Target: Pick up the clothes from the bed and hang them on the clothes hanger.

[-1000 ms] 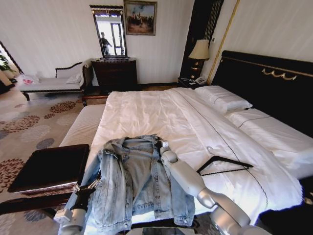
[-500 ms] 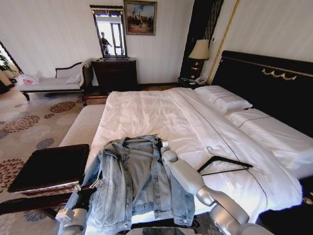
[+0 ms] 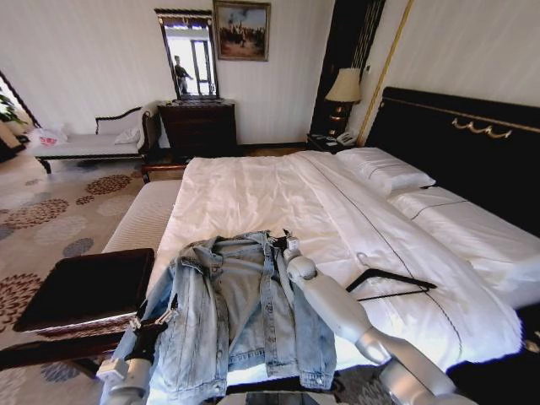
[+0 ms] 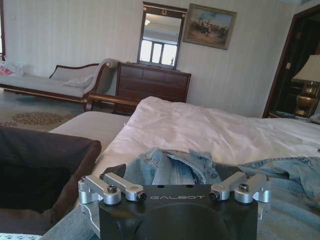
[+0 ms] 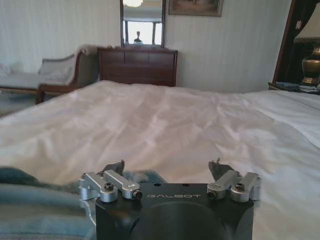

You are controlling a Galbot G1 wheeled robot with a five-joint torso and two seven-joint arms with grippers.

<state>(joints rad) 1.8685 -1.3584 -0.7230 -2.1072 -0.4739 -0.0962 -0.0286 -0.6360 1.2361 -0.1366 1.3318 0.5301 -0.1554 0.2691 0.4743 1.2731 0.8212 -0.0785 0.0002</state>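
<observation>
Jacket [image 3: 236, 312], faded blue denim, lies open and collar-up across the foot of the bed [image 3: 253, 194], its hem spilling over the near edge. Black hanger [image 3: 388, 283] rests flat on the white duvet to the jacket's right, apart from it and untouched.

At the collar's right corner sits the right gripper [image 3: 289, 242], low over the duvet where denim meets sheet; the right wrist view shows its two dark fingertips [image 5: 114, 168] spread apart with only bedding between them, a fold of denim just beside the left one. Nothing is gripped. The left gripper [image 3: 169, 314] waits at the jacket's left edge near the sleeve, and the left wrist view has the crumpled collar just ahead of it; its fingers are spread apart.

By the look of things the right gripper has already closed at the collar and just opened again, with the hanging untouched. The next move seems to call for the right gripper to move away from the collar, open, toward the hanger's side, since it now sits beside the denim rather than around it.

Beyond the bed stand a dark bench [image 3: 84, 287], a dresser [image 3: 198, 126] under a mirror, and a lamp [image 3: 344, 89].
</observation>
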